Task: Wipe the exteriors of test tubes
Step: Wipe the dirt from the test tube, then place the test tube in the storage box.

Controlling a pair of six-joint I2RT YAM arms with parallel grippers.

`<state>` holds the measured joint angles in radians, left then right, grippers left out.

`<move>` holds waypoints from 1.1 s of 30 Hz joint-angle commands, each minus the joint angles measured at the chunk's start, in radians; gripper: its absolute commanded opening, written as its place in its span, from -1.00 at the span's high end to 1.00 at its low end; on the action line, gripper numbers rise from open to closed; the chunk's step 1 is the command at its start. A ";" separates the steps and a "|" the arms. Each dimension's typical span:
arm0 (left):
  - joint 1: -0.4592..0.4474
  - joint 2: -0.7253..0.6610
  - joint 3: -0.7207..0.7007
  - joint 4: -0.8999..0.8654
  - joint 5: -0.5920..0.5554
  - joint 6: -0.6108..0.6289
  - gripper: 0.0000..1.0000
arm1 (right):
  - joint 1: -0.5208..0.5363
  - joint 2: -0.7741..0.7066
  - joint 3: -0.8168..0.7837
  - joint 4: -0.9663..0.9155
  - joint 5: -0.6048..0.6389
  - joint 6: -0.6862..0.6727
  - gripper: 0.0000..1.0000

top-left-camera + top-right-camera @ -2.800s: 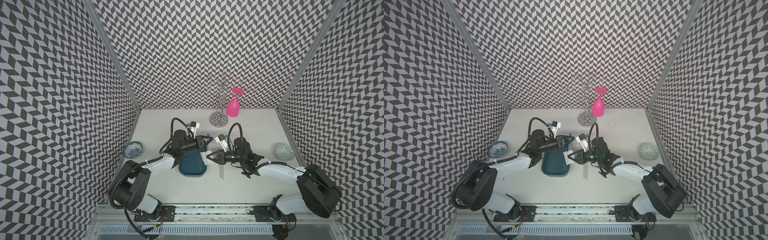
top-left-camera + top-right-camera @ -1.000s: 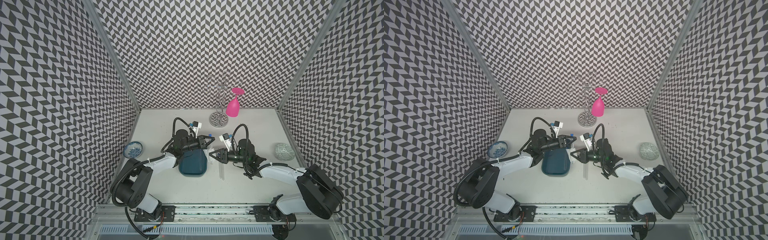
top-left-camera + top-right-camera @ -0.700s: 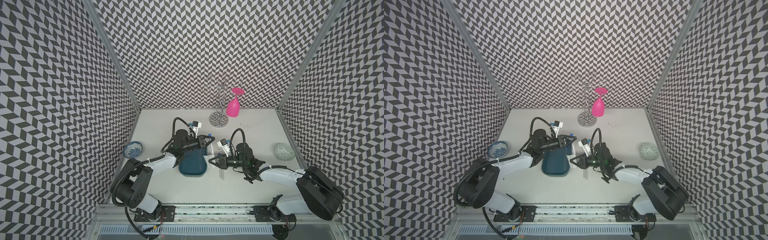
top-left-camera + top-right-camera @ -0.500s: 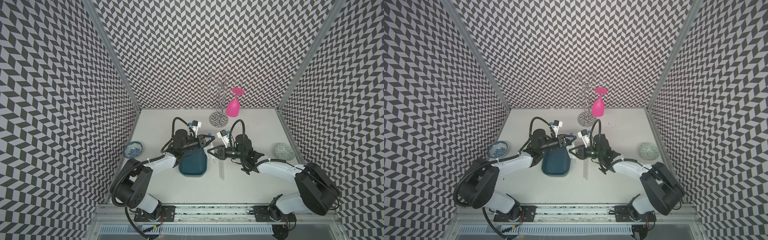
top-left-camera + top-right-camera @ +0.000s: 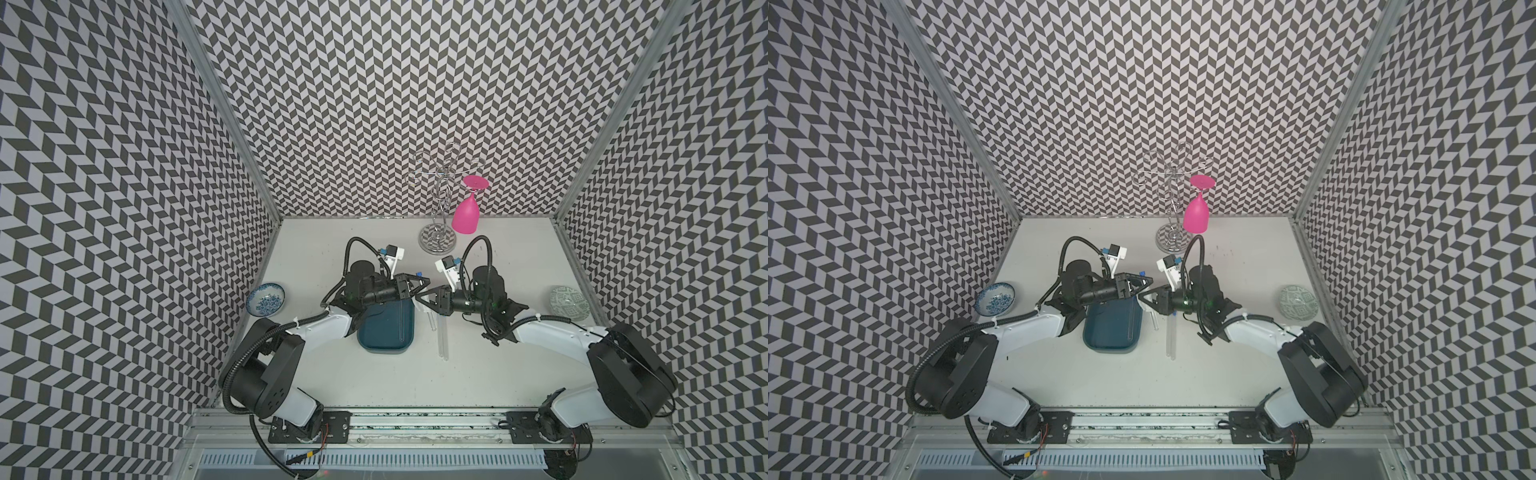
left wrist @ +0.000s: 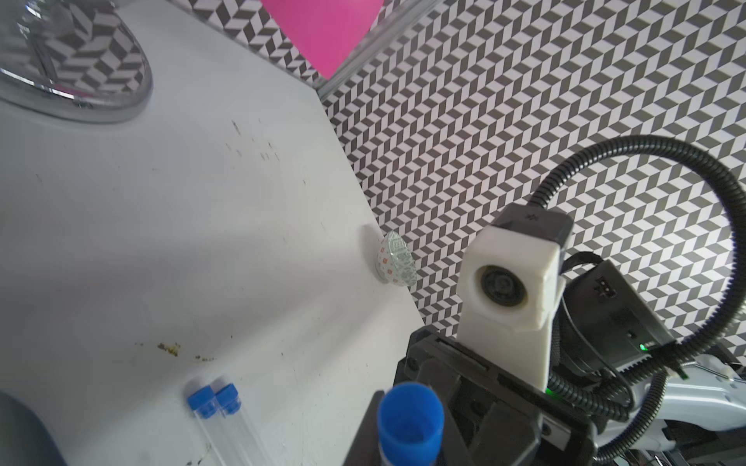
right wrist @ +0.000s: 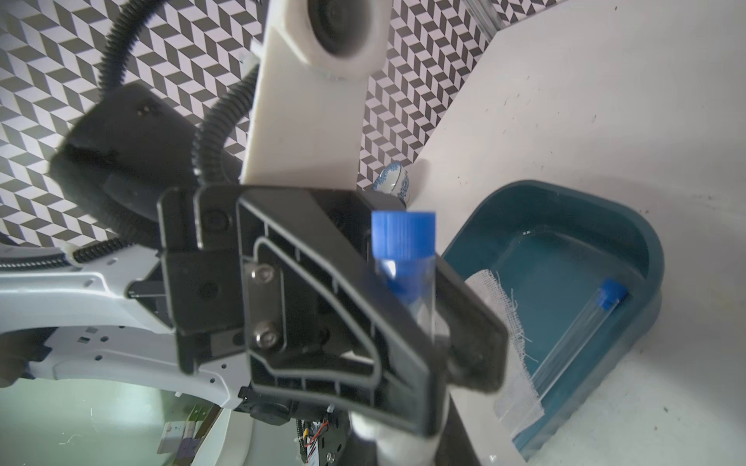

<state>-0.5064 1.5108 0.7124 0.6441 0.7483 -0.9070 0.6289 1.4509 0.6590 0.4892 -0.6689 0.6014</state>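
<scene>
L gripper point(image 5: 424, 284) is nearly closed and holds one tube point(image 7: 411, 298) just under its blue cap, cap end up. This is clearest in the R wrist view. In both top views the lower part of the tube hangs over the table point(image 5: 374, 386), btw. the tray point(image 5: 380, 347) and two tubes point(image 5: 442, 343) that lie on the table.

R gripper point(image 5: 419, 296) is narrow and pinches a white cloth point(image 5: 424, 306). It faces the L gripper tip to tip, very near; we cannot tell if the two tips touch. The cloth sits at the upper part of the tube, just below the L fingers. In the R wrist view it shows right behind the tube, partly hidden by a black finger. Whether cloth and glass really touch, we cannot tell.

The two tubes lie side by side, touching, w/ cap ends toward the back wall; the L wrist view shows both caps. We see a 4th tube point(image 7: 577, 335) inside the tray, along its R wall, well apart from the cloth.

At the back stands a rack point(image 5: 436, 243) w/ a pink glass point(image 5: 465, 216) hanging upside down. A blue bowl point(image 5: 266, 298) is near the L wall and a green bowl point(image 5: 569, 302) near the R wall, both far from the grippers.
</scene>
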 commanded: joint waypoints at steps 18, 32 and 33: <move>0.191 -0.003 0.167 -0.463 -0.058 0.295 0.62 | 0.090 -0.299 -0.233 -0.210 0.048 0.017 0.65; 0.173 0.130 0.174 -0.653 -0.187 0.471 0.61 | -0.238 -0.465 -0.171 -0.446 -0.038 -0.110 0.62; 0.167 0.148 0.183 -0.659 -0.196 0.482 0.60 | -0.252 -0.462 -0.171 -0.445 -0.042 -0.115 0.62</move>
<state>-0.3222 1.6203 0.8810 0.0334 0.5896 -0.4828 0.4099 1.0023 0.4664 0.0746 -0.6773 0.5407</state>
